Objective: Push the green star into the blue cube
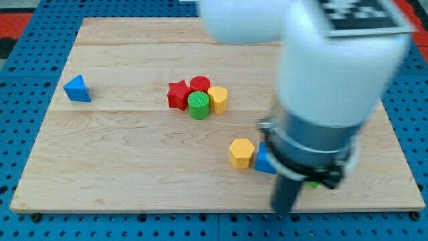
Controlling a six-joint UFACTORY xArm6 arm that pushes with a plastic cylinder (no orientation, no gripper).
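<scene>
Blocking most of the near view, arm [334, 87] with tip in view; green star [313, 183] peeking just right of rod [284, 194], blue cube [265, 161] just left, beside yellow hexagon [241, 152].

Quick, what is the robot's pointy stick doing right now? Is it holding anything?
My tip: no jaws, so it holds nothing; it sits just below the blue cube, with a sliver of the green star to its right.
</scene>
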